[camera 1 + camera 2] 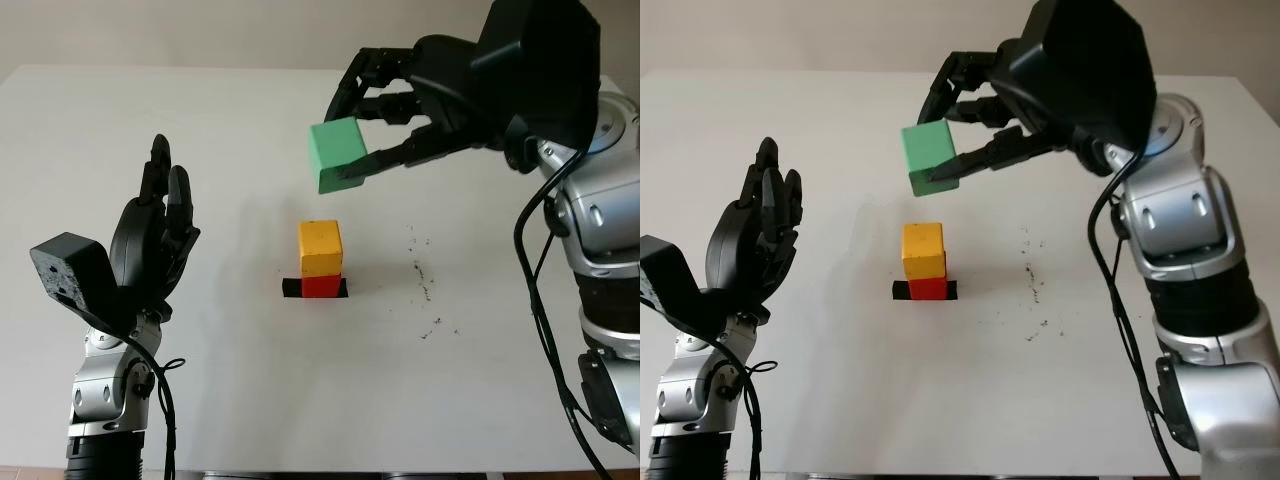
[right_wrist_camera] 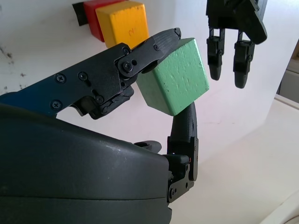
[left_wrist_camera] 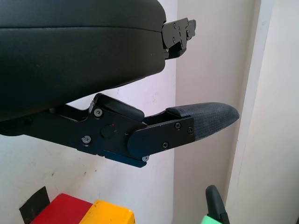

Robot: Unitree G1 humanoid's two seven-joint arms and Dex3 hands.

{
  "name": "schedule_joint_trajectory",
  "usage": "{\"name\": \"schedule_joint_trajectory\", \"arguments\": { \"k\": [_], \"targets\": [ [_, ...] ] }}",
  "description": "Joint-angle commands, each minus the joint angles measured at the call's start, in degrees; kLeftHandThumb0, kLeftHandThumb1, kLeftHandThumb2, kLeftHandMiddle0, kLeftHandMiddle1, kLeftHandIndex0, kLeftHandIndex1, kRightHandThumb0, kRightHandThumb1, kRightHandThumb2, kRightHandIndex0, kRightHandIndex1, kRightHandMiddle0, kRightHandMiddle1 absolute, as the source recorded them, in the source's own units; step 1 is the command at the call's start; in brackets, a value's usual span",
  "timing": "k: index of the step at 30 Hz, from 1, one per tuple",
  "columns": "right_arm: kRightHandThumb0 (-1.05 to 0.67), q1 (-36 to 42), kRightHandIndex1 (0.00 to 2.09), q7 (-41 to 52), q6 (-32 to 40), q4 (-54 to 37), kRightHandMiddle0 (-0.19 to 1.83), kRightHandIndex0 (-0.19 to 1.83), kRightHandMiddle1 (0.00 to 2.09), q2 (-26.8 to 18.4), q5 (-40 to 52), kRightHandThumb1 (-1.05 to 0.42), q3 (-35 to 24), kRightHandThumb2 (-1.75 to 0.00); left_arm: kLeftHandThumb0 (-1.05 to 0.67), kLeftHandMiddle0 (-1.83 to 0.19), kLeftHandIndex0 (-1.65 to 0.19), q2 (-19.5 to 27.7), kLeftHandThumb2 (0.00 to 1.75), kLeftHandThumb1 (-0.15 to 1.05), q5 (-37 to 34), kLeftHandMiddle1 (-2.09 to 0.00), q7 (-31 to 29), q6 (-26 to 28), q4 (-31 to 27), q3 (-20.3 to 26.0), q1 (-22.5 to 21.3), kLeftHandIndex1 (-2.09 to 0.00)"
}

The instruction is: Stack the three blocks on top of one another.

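A yellow block (image 1: 320, 247) stands on a red block (image 1: 321, 286) over a patch of black tape (image 1: 292, 288) in the middle of the white table (image 1: 250, 400). My right hand (image 1: 372, 120) is shut on a green block (image 1: 338, 153), tilted, held in the air above the stack and slightly behind it. The right wrist view shows the green block (image 2: 175, 83) pinched between the fingers (image 2: 140, 56), with the yellow block (image 2: 124, 22) and red block (image 2: 93, 18) beyond. My left hand (image 1: 160, 215) is open, raised at the left of the table.
Dark specks (image 1: 425, 285) are scattered on the table to the right of the stack. The table's far edge meets a pale wall (image 1: 200, 30).
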Motion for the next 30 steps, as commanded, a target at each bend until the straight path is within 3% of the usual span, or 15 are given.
{"name": "schedule_joint_trajectory", "arguments": {
  "k": [1, 10, 30],
  "targets": [
    [-0.47, 1.6, 0.03, -0.4, 0.5, -2.6, 0.18, 0.32, 1.77, -0.4, -0.1, -1.0, 0.6, -0.06, -0.74, 0.19, 0.19, -0.2, 0.65, 1.05, 0.3, 0.0, 0.1, -0.5, -0.8, -0.1, 0.6, 0.0],
    [-0.48, 4.5, 0.04, -3.1, 1.1, -4.1, 0.17, 0.33, 1.77, 1.4, -1.0, -0.99, 2.5, -0.05, -0.73, 0.19, 0.19, -0.6, 0.65, 1.05, 0.3, 0.0, 0.6, -0.2, -1.2, -0.3, 0.5, 0.0],
    [-0.52, 9.6, 0.04, -8.9, 1.8, -2.3, 0.17, 0.31, 1.75, 7.6, 4.2, -1.0, -1.2, -0.05, -0.74, 0.19, 0.19, 0.0, 0.64, 1.05, 0.3, 0.0, 0.3, 0.2, -1.5, 0.0, 0.6, 0.0]
  ]
}}
